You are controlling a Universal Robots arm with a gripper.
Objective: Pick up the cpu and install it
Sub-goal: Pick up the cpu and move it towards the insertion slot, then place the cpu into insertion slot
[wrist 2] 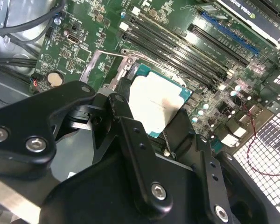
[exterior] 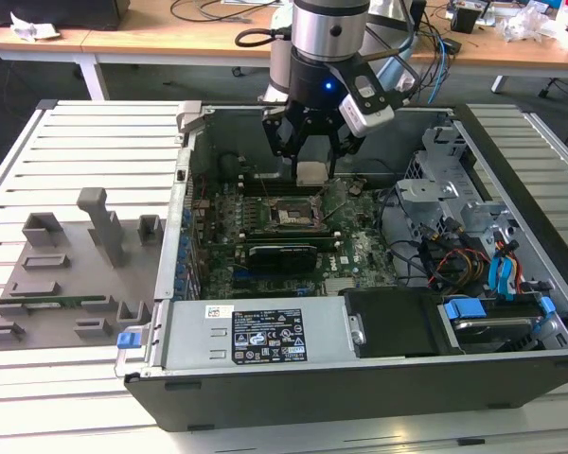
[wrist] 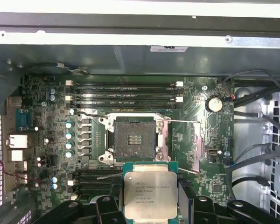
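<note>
One arm reaches down into the open computer case [exterior: 360,383], which lies on its side on the slatted bench [exterior: 76,132].

1. Fingers [exterior: 284,140]: closed on the cpu [exterior: 310,175], clamping it by two opposite edges. In the second wrist view the black fingers [wrist 2: 119,105] press against both sides of the cpu [wrist 2: 155,105]. The first wrist view shows the same grip, with a finger [wrist: 185,198] hard against the cpu's [wrist: 150,196] edge.

2. The cpu: held in the air, level, metal plate facing up, over the motherboard [exterior: 350,251]. It sits in the fingers, not in the socket. In the exterior view it hangs just above and slightly behind the socket [exterior: 292,216].

3. Socket [wrist: 134,139]: unoccupied, with its contact field exposed inside the metal frame. The memory slots [wrist: 123,93] run alongside it.

4. Case contents: a long black expansion card [exterior: 282,253] lies across the board on the near side of the socket. A labelled power supply [exterior: 265,336] sits along the near wall. A metal drive cage [exterior: 445,189] and cable bundle occupy the exterior view's right.

5. Bench: a grey fixture tray [exterior: 66,284] with upright blocks rests beside the case on the exterior view's left, apart from the arm.
</note>
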